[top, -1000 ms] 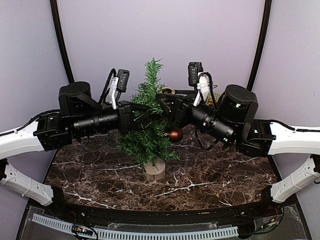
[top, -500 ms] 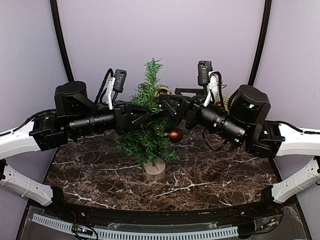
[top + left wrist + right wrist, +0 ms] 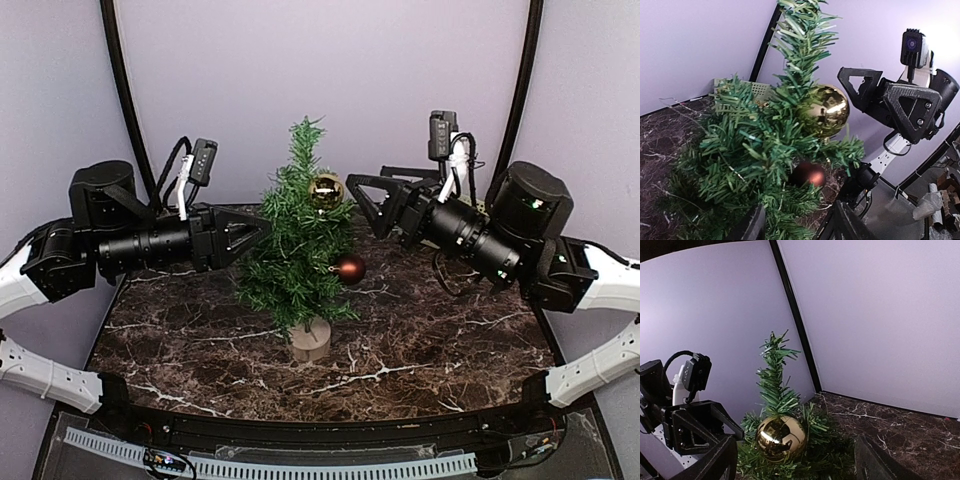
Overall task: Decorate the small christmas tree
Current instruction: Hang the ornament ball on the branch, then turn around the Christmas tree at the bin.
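Tree (image 3: 298, 250) is standing upright on the marble table (image 3: 440, 345), mid-table between the two arms, on its wooden stump (image 3: 310, 340). Gold ball (image 3: 326, 191) is hanging high on the tree's right side, a little below the tip. Red ball (image 3: 350, 268) is hanging lower on the same side, out at the branch ends.

Left gripper (image 3: 258, 230) is hovering level at the tree's left flank, tips right at the needles. Its fingers are standing partly apart and holding nothing; in the left wrist view branch ends and the red ball are showing between them.

Right gripper (image 3: 358, 197) is hovering just right of the gold ball, pointing at it, not touching. Its jaws are gaping wide and empty.

Both arms are reaching in horizontally from opposite sides.
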